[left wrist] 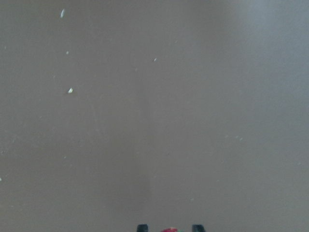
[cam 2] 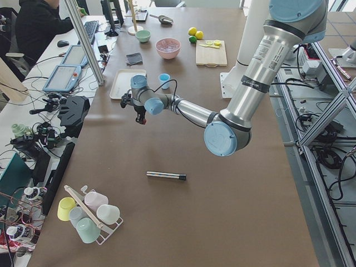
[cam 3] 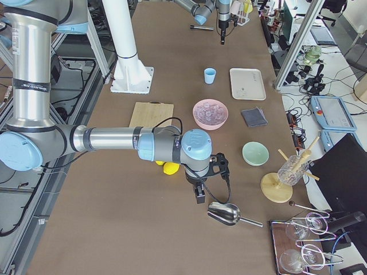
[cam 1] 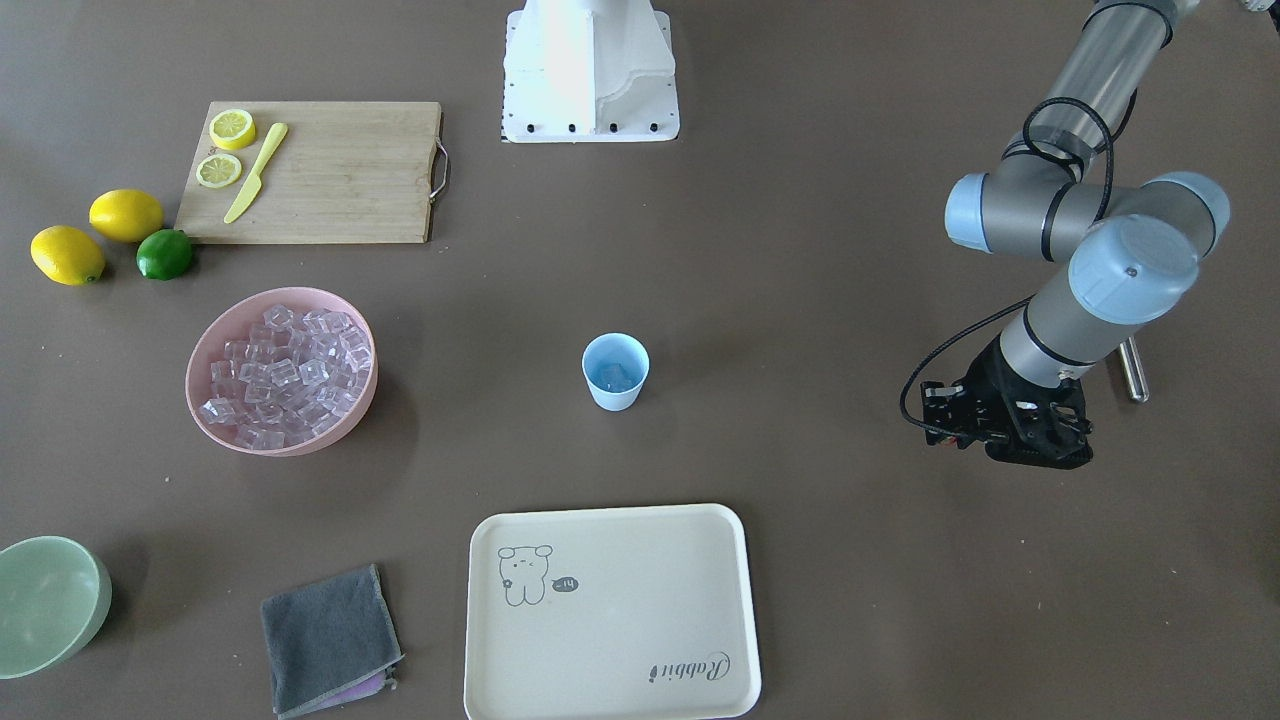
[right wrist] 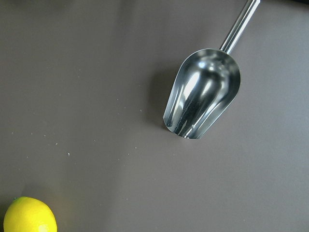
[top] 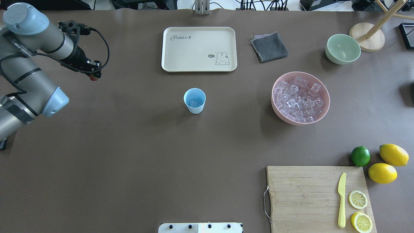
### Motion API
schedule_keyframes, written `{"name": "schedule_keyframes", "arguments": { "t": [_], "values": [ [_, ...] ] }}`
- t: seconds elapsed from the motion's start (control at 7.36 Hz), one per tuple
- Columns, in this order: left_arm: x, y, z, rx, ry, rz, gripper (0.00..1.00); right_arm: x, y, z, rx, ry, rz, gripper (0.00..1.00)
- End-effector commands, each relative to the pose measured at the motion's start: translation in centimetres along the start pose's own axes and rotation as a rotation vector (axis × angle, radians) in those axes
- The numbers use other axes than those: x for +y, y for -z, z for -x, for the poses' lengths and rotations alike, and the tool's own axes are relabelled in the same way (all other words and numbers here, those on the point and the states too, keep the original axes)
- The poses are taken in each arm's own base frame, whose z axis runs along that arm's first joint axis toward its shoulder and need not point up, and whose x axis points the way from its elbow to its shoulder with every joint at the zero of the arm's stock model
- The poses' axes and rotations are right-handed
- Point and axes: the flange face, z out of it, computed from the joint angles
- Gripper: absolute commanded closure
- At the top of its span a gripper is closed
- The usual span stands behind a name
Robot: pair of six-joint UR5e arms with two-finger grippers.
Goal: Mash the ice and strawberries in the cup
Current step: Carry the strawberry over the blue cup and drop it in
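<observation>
Carrying, presumably, tiny red strawberry (top: 93,78) clenched in left claw (left wrist: 170,227) to pale-blue plastic cup (top: 194,109) of clear ice (top: 195,103); next: release above rim. Right claw (cam 3: 199,197): empty; open or shut, cannot tell.

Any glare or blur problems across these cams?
Front-facing: robot base blown out white. Right wrist: sharp, bright highlights in the scoop. Left wrist: soft, strawberry cropped at the bottom edge. Overhead: even light, faint shadows.

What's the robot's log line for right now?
left gripper: shut on small red strawberry, over brown table | pale-blue plastic cup: upright, clear ice cubes inside | right gripper: near metal scoop, empty, open or shut unclear
</observation>
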Motion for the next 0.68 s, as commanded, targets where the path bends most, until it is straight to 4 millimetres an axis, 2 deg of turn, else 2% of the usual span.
{"name": "schedule_keyframes", "arguments": {
  "t": [0.0,0.14,0.27,0.41,0.54],
  "values": [
    [-0.9,2.1,-10.2,0.086,0.129,-0.022,0.72,0.1,0.0,-0.1,0.0,-0.004,0.001,0.0],
    [-0.5,2.1,-14.2,0.1,0.187,-0.043,0.72,0.1,0.0,0.0,0.0,-0.006,0.0,0.0],
    [1.3,1.4,-19.8,0.128,0.214,-0.039,0.72,0.1,0.0,0.0,0.0,-0.007,0.0,0.0],
    [2.0,1.9,-24.9,0.135,0.236,-0.058,0.72,0.1,0.0,0.0,0.0,-0.007,0.0,0.0],
    [4.0,2.0,-30.6,0.117,0.243,-0.061,0.72,0.2,0.0,-0.1,0.0,-0.01,0.0,0.0]
  ]
}}
